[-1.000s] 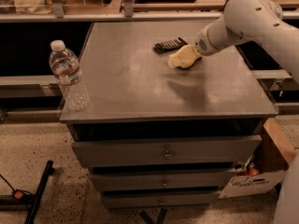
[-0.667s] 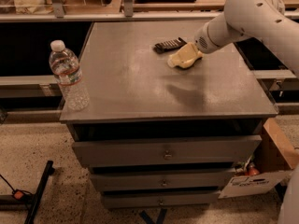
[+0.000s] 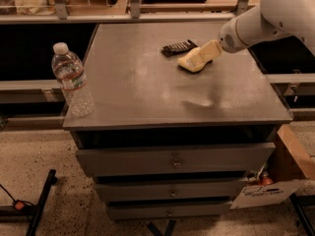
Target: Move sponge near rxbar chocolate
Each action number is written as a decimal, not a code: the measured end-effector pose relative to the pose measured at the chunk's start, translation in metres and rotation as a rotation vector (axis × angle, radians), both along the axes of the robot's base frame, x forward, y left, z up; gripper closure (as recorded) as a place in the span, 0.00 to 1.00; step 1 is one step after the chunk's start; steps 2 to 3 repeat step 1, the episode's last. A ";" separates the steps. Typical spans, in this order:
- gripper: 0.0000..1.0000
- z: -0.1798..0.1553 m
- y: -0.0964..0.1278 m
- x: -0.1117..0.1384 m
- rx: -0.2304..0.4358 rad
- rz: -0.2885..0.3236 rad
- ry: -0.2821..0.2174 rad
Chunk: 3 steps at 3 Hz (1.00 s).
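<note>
The pale yellow sponge (image 3: 190, 63) lies on the grey cabinet top (image 3: 147, 87), at the back right of middle. The black rxbar chocolate (image 3: 178, 47) lies flat just behind and to the left of it, a small gap apart. My cream-coloured gripper (image 3: 209, 51) reaches in from the right on the white arm (image 3: 266, 14). It sits over the sponge's right end, touching it or just above it. The sponge casts a shadow on the top and looks to rest there.
A clear plastic water bottle (image 3: 73, 80) with a white cap stands at the front left corner of the cabinet top. Several drawers (image 3: 173, 160) are below. A cardboard box (image 3: 290, 166) sits on the floor at the right. Shelving rails (image 3: 133, 4) run behind.
The arm has drawn back a little up and to the right. The sponge and the bar have stayed where they were.
</note>
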State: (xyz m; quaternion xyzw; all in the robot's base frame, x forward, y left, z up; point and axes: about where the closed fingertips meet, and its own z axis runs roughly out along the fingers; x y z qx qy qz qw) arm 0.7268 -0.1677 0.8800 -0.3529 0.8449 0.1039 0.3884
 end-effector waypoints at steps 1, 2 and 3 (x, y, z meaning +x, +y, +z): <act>0.00 0.006 0.002 0.000 -0.004 0.028 -0.019; 0.00 0.006 0.002 0.000 -0.004 0.028 -0.019; 0.00 0.006 0.002 0.000 -0.004 0.028 -0.019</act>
